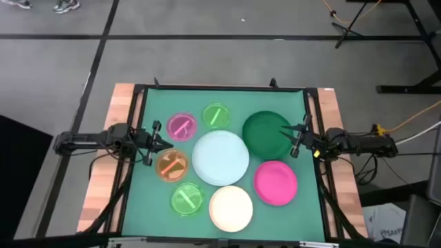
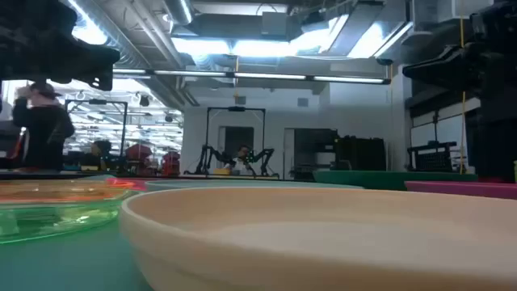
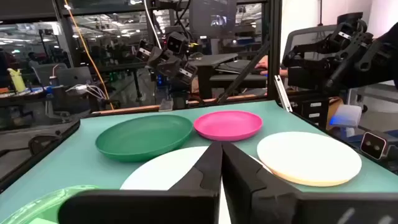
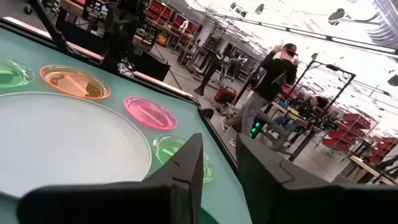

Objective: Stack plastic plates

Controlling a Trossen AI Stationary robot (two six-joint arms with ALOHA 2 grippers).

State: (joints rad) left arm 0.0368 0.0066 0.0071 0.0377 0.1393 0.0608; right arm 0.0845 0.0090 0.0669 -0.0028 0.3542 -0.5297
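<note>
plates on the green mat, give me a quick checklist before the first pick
1. All eight lie single, none stacked: ok.
2. Left gripper shut, empty, at the mat's left edge between the small translucent pink plate and the small translucent orange plate: ok.
3. Right gripper holds nothing, over the large opaque dark green plate's rim: ok; open wide enough: cannot tell.
4. Large pale blue-white plate overlaps a neighbour: cannot tell.
5. Large hot pink plate and large cream plate uncovered: ok.

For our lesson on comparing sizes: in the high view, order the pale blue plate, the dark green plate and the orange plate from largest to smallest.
1. Pale blue plate, largest.
2. Dark green plate, somewhat smaller.
3. Orange plate, clearly smallest.
</note>
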